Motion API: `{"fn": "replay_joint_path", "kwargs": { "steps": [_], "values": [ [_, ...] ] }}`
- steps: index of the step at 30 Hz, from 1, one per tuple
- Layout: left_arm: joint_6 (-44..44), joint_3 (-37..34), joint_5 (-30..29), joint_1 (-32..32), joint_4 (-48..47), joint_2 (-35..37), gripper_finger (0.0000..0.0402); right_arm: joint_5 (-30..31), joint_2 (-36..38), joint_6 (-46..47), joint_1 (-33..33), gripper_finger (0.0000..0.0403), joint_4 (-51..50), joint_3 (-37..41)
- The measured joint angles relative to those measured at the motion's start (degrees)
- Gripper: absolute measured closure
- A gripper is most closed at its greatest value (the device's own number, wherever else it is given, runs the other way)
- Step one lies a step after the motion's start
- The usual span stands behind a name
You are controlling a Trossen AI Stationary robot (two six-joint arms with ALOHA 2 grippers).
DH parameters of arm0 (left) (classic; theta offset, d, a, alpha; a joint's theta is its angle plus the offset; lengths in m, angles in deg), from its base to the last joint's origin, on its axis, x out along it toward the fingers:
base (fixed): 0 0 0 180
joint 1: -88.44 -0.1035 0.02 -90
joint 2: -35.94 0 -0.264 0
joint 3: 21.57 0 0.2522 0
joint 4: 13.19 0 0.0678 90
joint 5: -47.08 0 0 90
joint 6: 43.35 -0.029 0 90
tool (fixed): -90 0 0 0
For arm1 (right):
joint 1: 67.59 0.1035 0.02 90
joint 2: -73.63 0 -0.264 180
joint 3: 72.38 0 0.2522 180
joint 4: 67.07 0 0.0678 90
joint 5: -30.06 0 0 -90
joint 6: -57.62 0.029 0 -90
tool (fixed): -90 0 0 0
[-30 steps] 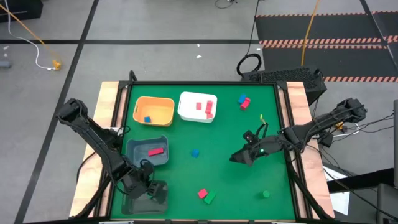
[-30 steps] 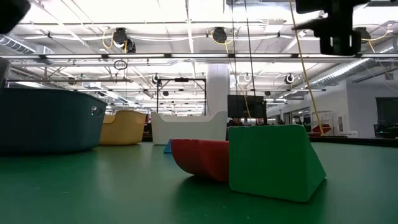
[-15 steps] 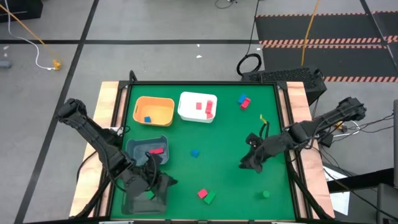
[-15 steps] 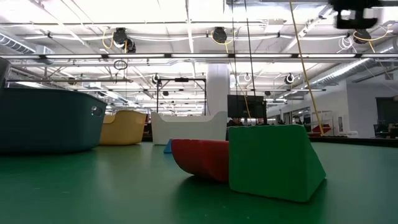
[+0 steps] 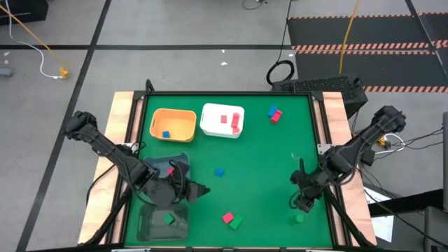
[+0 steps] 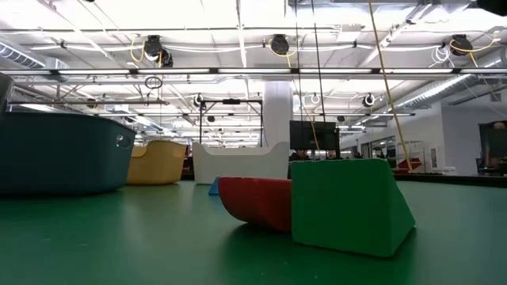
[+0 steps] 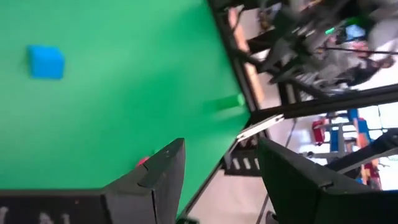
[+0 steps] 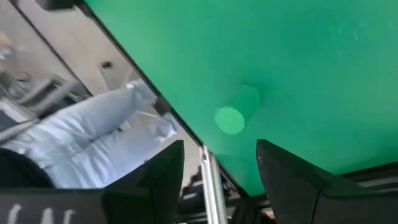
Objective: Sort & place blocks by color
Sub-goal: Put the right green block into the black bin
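Over the near right of the table (image 5: 231,150), the right gripper (image 5: 302,203) hangs just above a small green cylinder (image 5: 299,218), its fingers apart and empty; the right wrist view shows the cylinder (image 8: 236,111) between them and standing upright on the mat, one round end facing the camera. That reads as lining up for a pick.

Near left, the left gripper (image 5: 199,190) stands just right of the grey bin (image 5: 150,164), fingers apart with nothing between them in its wrist view. It looks free for another block.

A green block (image 5: 168,219) lies in the dark tray (image 5: 148,227) at the near left edge. The grey bin holds a pink block (image 5: 170,170), the orange bin (image 5: 173,124) a blue one (image 5: 166,134), the white bin (image 5: 222,120) two red pieces (image 5: 236,122).

Loose on the mat: a blue cube (image 5: 220,171) mid-table, a red (image 5: 227,218) and green (image 5: 236,222) pair touching near the front, and a blue and red pair (image 5: 274,114) far right
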Motion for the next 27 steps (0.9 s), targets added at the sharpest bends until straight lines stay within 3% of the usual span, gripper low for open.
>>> {"fn": "replay_joint_path", "kwargs": {
  "steps": [10,27],
  "values": [
    [-10.66,0.02,-1.2,-2.34,8.6,0.0,0.0202,0.44,-8.32,-3.62,3.2,0.0158,0.03,0.02],
    [-10.12,0.02,1.43,-2.36,8.5,-0.04,0.0202,1.82,-19.55,-5.39,5.42,0.0145,5.34,0.07]
  ]
}}
